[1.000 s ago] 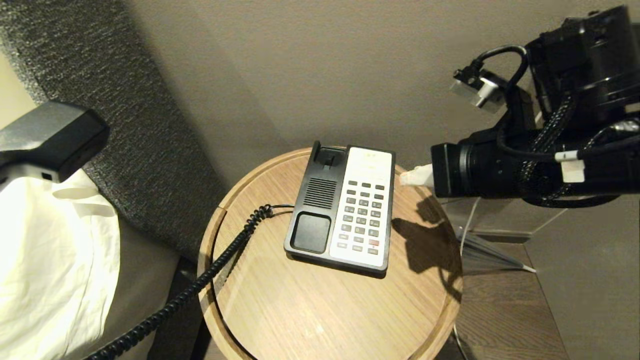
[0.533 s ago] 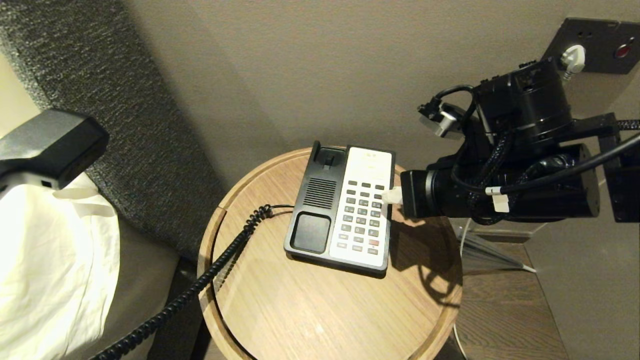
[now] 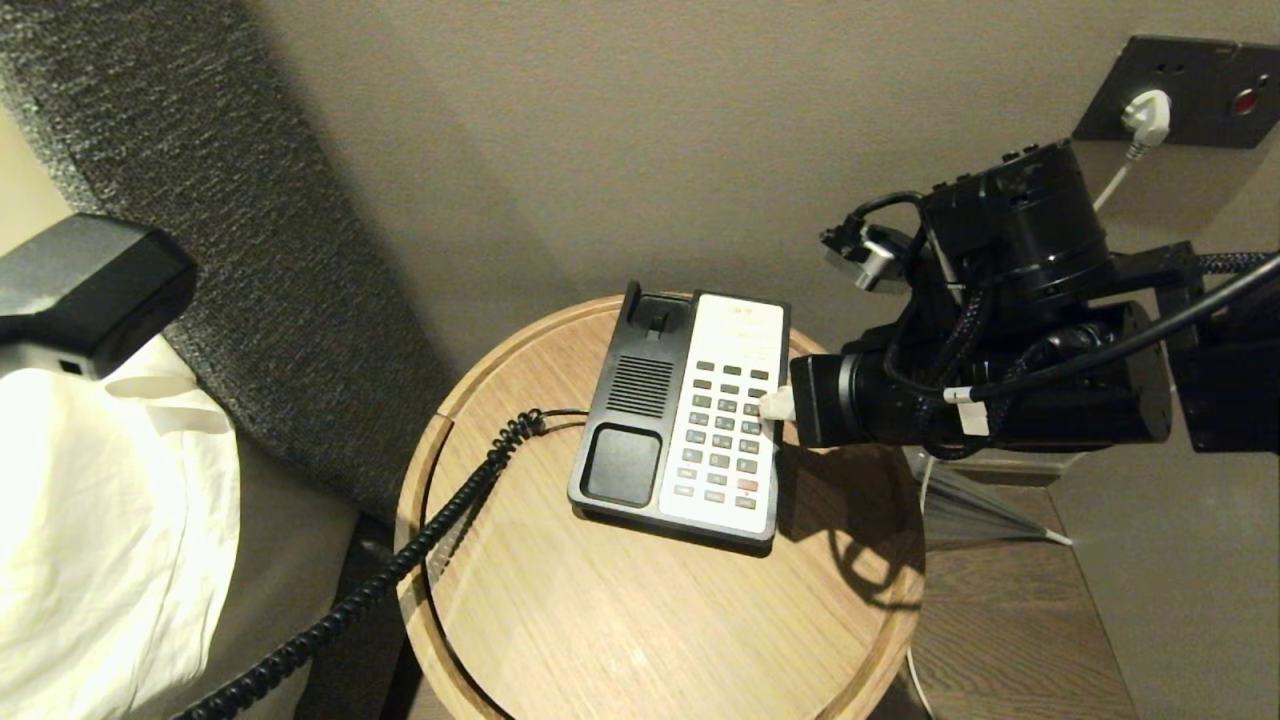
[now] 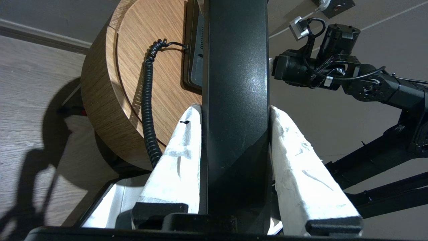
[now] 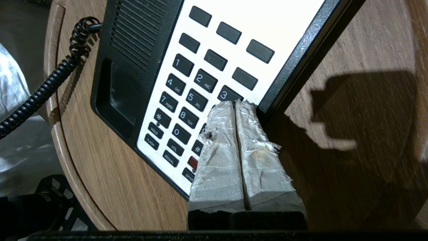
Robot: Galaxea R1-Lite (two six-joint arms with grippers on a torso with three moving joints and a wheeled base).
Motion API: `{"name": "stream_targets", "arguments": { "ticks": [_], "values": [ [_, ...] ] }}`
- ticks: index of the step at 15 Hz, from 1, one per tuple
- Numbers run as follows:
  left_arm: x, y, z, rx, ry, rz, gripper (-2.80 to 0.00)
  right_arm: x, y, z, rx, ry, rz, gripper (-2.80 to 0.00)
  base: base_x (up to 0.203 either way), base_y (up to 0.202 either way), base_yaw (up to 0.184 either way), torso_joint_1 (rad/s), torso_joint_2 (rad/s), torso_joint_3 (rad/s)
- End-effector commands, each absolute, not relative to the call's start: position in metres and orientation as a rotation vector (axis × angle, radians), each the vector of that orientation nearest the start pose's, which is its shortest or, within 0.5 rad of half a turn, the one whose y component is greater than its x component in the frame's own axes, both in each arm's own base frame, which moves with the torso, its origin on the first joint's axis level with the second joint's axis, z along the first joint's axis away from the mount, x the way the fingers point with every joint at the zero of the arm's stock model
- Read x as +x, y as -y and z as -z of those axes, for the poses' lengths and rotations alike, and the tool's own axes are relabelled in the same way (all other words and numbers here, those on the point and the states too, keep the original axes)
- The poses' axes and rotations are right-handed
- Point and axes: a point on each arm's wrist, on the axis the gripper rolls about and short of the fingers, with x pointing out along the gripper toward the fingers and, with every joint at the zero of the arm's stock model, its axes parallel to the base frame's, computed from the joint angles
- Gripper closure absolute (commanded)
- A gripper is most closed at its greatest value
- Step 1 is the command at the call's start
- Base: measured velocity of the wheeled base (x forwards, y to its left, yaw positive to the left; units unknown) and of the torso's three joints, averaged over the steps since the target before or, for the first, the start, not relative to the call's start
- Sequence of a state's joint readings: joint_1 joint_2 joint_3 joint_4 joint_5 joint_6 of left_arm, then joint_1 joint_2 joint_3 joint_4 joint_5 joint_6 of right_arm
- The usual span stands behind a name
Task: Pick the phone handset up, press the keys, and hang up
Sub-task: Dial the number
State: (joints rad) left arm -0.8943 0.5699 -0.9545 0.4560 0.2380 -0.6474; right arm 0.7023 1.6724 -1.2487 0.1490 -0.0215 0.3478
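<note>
While the long, slim, glossy black plastic phone handset [image 4: 235,100] is lifted off its cradle, the left gripper [image 4: 235,150] holds it out to the robot's left, away from the table. The two white-wrapped fingers [image 4: 180,150] press against its opposite sides, about half parted, with the receiver filling the gap between them. A black coiled cord [image 3: 400,570] runs from the handset end, off the bottom left of the head view, up over the table rim to the phone.

The black-and-white phone base [image 3: 690,420] sits near the middle of a round, light wooden side table [image 3: 620,620]. Its recessed black cradle [image 3: 625,465] is empty. The right gripper [image 5: 235,104] reaches in from the robot's right with its white-wrapped fingers pressed together, holding nothing. Their joined tips rest on the dark grey number keys [image 5: 187,97], just below the "3" key, at the right-hand column close to the phone's edge.

By my reading, the pickup is done and the key pressing is under way; whether a key is actually pushed down cannot be seen. Any further key presses and the hang-up remain.

Around the table are a dark, textured upholstered headboard [image 3: 250,220], white bedding [image 3: 100,520], a beige wall and a dark wall socket plate [image 3: 1190,95] with a white plug in it. The cord lying across the table is slack and clear of the keypad. For hanging up, the right arm [image 3: 980,400] over the phone will likely need to move aside first.
</note>
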Motion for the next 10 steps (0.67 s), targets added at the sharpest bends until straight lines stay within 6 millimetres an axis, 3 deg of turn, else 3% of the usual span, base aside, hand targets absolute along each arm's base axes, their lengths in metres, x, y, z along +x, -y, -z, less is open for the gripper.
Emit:
{"name": "stream_targets", "arguments": {
  "ticks": [1, 10],
  "values": [
    [-0.0071, -0.0174, -0.2898, -0.589, -0.272, 0.61, 0.0, 0.236, -0.199, -0.2376, 0.117, -0.657, -0.548, 0.0, 0.0, 0.0, 0.0, 0.0, 0.0, 0.0],
    [-0.0088, -0.0195, -0.2888, -0.602, -0.269, 0.611, 0.0, 0.2341, -0.2033, -0.2358, 0.107, -0.66, -0.552, 0.0, 0.0, 0.0, 0.0, 0.0, 0.0, 0.0]
  ]
}}
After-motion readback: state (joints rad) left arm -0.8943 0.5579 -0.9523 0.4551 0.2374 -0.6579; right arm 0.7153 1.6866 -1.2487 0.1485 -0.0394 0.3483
